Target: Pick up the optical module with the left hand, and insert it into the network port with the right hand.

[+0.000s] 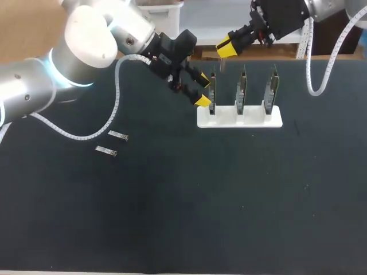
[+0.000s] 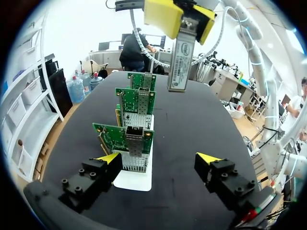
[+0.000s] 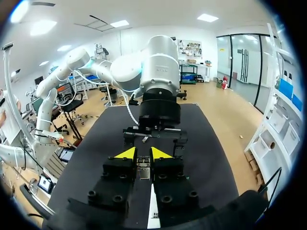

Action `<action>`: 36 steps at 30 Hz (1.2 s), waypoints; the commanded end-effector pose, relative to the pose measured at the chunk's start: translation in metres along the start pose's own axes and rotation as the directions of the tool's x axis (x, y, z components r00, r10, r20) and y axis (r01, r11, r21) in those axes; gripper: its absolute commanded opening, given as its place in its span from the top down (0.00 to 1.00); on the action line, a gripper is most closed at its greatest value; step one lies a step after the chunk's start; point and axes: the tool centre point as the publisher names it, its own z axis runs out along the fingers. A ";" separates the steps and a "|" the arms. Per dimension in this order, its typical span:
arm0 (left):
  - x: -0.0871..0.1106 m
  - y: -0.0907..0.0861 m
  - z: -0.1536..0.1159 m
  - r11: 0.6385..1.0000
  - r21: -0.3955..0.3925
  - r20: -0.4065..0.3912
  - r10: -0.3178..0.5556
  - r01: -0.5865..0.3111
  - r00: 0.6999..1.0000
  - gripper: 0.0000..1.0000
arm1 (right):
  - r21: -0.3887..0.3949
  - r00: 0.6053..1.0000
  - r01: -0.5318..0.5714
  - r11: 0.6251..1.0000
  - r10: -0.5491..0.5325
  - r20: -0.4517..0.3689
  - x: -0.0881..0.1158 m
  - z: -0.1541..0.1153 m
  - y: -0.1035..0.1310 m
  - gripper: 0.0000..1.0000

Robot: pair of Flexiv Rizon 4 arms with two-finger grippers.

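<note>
My right gripper (image 1: 226,48) hangs above the leftmost card, shut on an upright silver optical module (image 2: 181,57) that points down; the same module (image 3: 143,170) shows between its yellow fingertips in the right wrist view. Three green network cards stand in a white stand (image 1: 239,117). The nearest card (image 2: 127,139) has its metal port cage facing up, below and to one side of the held module. My left gripper (image 1: 203,89) is open and empty at the stand's left end, its fingers (image 2: 109,159) spread beside the nearest card.
Two spare modules (image 1: 117,135) (image 1: 106,150) lie flat on the black table (image 1: 189,206) to the left. My left arm's white cable loops over the table near them. The other two cards (image 1: 243,86) (image 1: 273,86) stand to the right in the stand.
</note>
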 end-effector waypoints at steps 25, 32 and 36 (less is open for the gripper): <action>-0.001 0.001 0.000 1.000 0.002 -0.005 -0.003 0.003 1.000 0.00 | -0.046 1.000 -0.030 0.998 0.030 0.007 0.009 0.017 -0.015 1.00; -0.001 0.001 0.000 1.000 0.002 -0.005 -0.003 0.003 1.000 0.00 | -0.051 0.999 -0.039 0.998 0.039 0.003 0.011 0.020 -0.017 1.00; -0.001 0.001 0.000 1.000 0.002 -0.005 -0.003 0.003 1.000 0.00 | -0.053 0.999 -0.042 0.998 0.043 0.003 0.012 0.022 -0.018 1.00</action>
